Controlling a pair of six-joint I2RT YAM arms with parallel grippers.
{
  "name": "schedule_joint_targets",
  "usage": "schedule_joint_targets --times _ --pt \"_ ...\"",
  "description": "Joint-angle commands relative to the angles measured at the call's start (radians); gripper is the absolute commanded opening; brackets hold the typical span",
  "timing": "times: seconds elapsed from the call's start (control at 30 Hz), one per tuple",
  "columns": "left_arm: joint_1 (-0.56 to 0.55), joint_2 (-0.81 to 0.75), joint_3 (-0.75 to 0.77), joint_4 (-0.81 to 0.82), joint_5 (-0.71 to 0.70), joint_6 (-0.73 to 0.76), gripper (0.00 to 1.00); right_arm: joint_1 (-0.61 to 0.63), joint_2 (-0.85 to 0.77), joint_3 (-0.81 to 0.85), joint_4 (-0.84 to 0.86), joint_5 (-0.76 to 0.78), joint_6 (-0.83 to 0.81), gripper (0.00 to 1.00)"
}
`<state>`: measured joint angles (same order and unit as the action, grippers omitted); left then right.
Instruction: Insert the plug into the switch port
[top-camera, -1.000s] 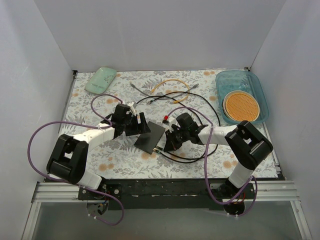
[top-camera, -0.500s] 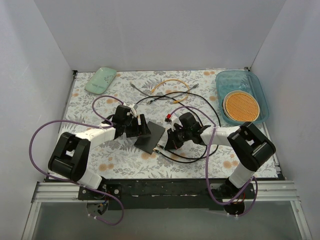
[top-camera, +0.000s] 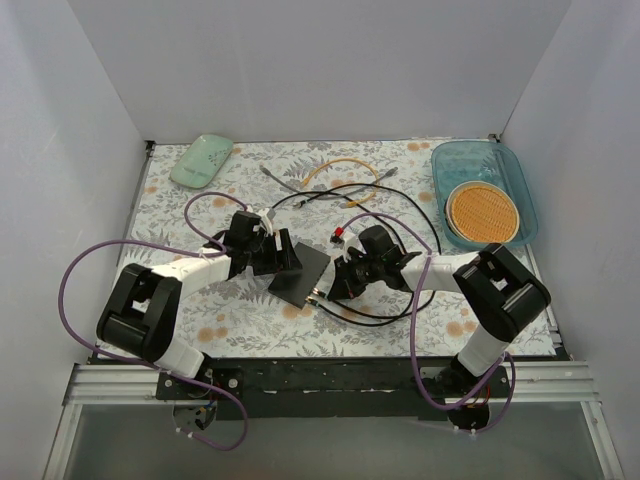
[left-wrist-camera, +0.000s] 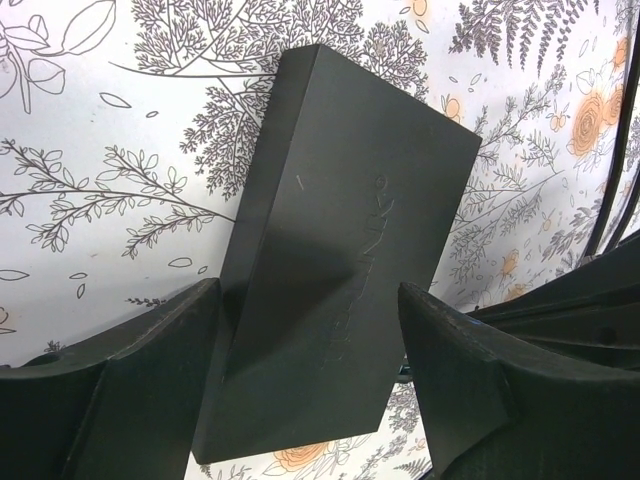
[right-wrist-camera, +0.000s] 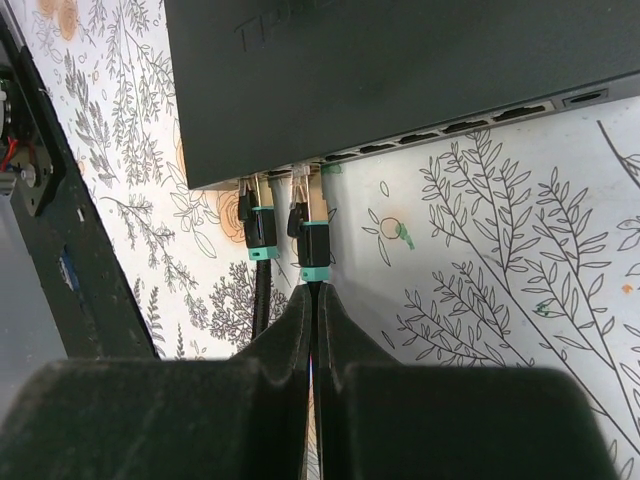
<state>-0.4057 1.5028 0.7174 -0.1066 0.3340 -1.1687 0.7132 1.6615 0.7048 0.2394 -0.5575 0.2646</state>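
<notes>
Over the last second your right arm has shifted slightly right across the surface (top-camera: 240, 312), not closing on the switch (top-camera: 300, 275), which has stayed put mid-surface, slightly left of centre. The left hand (top-camera: 266, 255) has tightened a touch and now looks clamped across the switch, one finger against each side.

The right hand (right-wrist-camera: 313, 300) remains pinched together on the cable just behind the plug (right-wrist-camera: 312, 225). The plug's clear tip now sits in the port mouth near one end of the socket row. I judge it mostly in, though a shade shallower than the neighbouring plug (right-wrist-camera: 258, 225), so a final push may remain.

That neighbour stands just beside your plug and leaves little room. A black cable (top-camera: 400, 215) loops around the right arm and could drag.

Well clear are a teal tray (top-camera: 520, 175) holding a woven mat (top-camera: 483, 210) at the far right corner, a pale green mouse-like object (top-camera: 202, 160) at the far left corner, and a yellow cable (top-camera: 345, 163) by the far edge.
</notes>
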Motion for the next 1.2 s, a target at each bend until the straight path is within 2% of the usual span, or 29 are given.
schedule_joint_targets --times 0.0,0.3,0.7,0.9,1.17 --pt "0.005 -0.003 -0.021 0.044 0.053 -0.002 0.70 -0.003 0.017 -0.004 0.103 -0.033 0.045 0.01" --pt "0.004 -0.019 -0.047 0.062 0.076 -0.006 0.67 -0.003 0.004 -0.005 0.147 0.021 0.119 0.01" --pt "0.001 -0.038 -0.111 0.100 0.092 -0.057 0.65 -0.003 -0.005 -0.159 0.469 0.031 0.369 0.01" --pt "0.001 -0.035 -0.133 0.145 0.105 -0.069 0.64 -0.004 -0.035 -0.232 0.627 0.031 0.404 0.01" --pt "-0.001 -0.039 -0.141 0.150 0.103 -0.071 0.64 -0.003 -0.037 -0.254 0.658 0.051 0.413 0.01"
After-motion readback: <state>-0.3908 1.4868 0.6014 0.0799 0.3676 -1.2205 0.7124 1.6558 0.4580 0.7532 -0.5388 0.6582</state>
